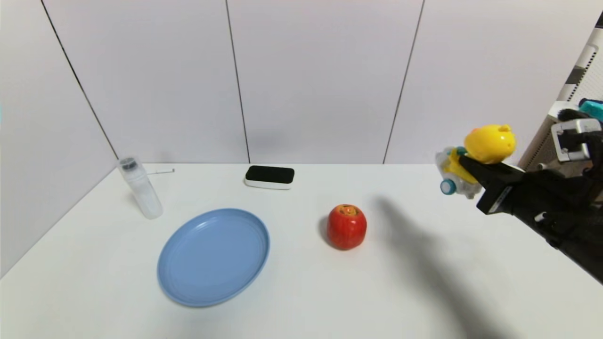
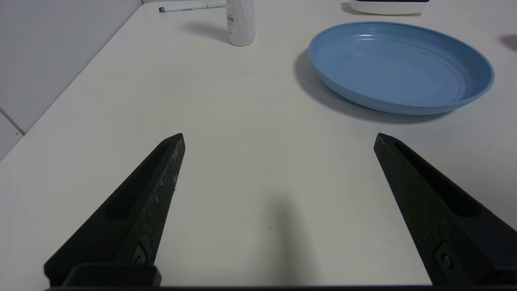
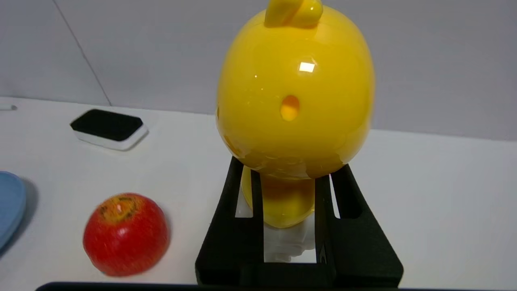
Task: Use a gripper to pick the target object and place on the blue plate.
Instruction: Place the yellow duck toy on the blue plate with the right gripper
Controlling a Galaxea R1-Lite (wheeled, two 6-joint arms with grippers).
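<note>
Right gripper point(image 1: 471, 170): it is clamped on the duck point(image 1: 476, 157), low on the yellow body under the big head; you hold the duck in the air at the right side, well above the table point(image 1: 424, 282).
Duck: it is lifted and tilted, with the teal wheels toward the plate side; it is well apart from the plate point(image 1: 213, 256).
Step in hand: I judge this is the carry to the plate. You should move left and keep enough height to pass over the apple point(image 1: 346, 226), which stands between duck and plate.
Advice: the head is heavy and smooth, so go slowly; lower the duck near the plate middle before you let go, because the wheels may roll.
Plate: nothing is in it.
Left gripper point(image 2: 278, 139): it is parked near the plate, low over the table, fingers spread wide, grasping nothing.
Bottle point(image 1: 140, 188): it stands behind the plate, cap on; whether it holds anything, I cannot tell.
</note>
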